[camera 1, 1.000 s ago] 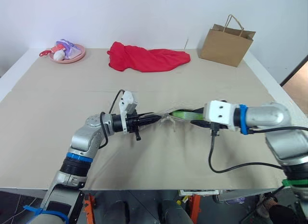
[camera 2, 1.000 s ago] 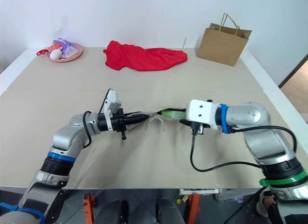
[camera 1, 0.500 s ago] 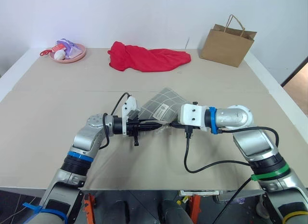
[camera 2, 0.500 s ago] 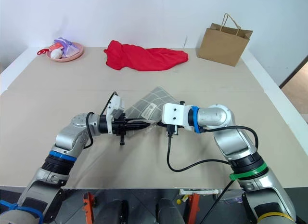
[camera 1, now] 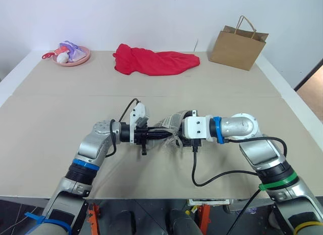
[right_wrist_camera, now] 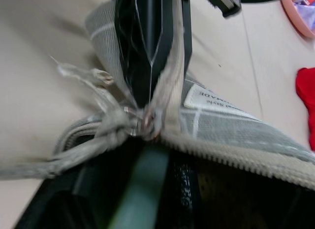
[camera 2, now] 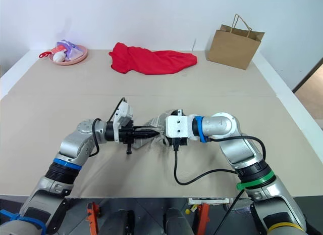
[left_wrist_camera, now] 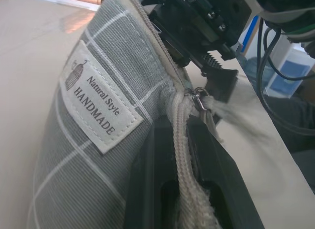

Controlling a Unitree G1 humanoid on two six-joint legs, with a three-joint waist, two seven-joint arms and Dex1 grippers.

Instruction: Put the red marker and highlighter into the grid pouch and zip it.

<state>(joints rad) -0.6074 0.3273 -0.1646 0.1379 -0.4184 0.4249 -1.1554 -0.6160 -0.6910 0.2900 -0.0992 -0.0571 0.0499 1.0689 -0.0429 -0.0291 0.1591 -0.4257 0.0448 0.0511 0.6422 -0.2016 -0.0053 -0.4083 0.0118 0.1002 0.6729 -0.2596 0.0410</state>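
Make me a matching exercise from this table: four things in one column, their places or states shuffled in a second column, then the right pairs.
Things:
1. grid pouch
2. red cloth
3. brown paper bag
4. pink plate

Places or states:
A. standing upright at the table's far right
B. pinched at its zipper end by the left gripper
C. at the far left corner, holding small items
D. lying crumpled at the far middle of the table

Pairs: 1-B, 2-D, 3-A, 4-C
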